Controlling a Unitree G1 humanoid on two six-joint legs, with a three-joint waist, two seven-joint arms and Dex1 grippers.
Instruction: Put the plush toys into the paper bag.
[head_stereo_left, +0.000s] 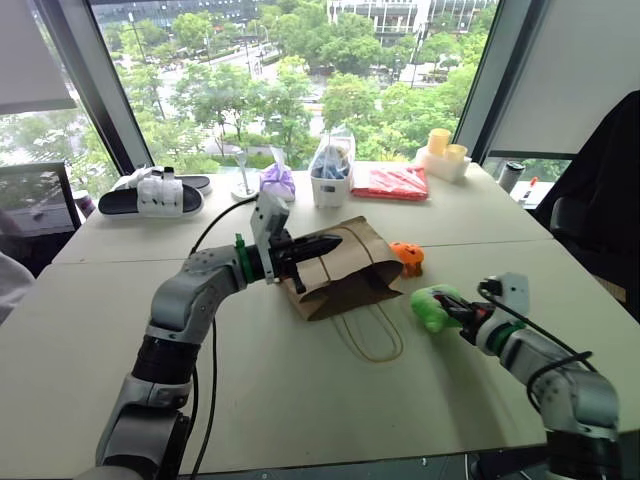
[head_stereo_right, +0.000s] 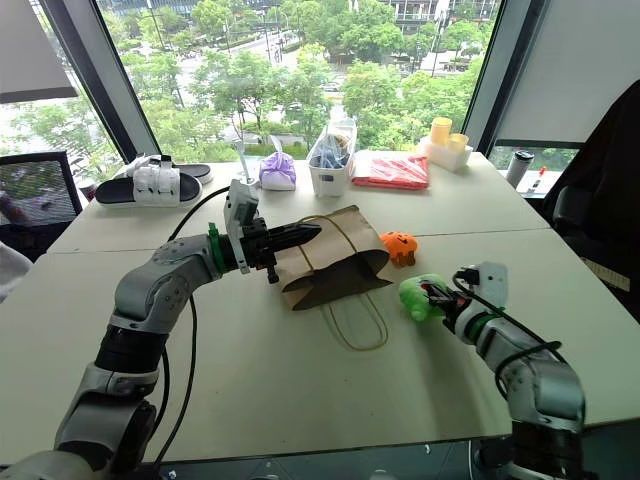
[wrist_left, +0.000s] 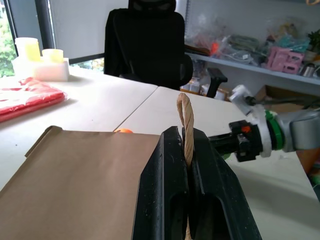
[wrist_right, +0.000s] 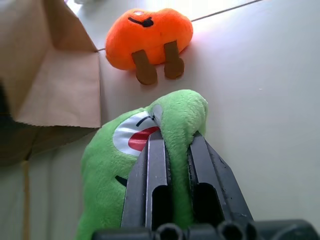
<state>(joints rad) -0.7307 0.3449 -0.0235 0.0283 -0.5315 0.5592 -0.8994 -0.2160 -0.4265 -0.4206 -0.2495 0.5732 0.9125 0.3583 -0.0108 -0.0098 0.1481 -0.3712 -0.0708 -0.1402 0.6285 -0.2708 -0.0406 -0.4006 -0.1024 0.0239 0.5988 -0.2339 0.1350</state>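
Right tool (wrist_right: 172, 150) pinches green toy (wrist_right: 125, 175) beside orange toy (wrist_right: 150, 35); left tool (wrist_left: 186, 150) clamps bag's cord handle (wrist_left: 186, 125).

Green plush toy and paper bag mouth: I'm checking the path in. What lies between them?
Bare tabletop, seen in the right eye view, between the green plush toy and the paper bag; its lower cord handle loops nearby.
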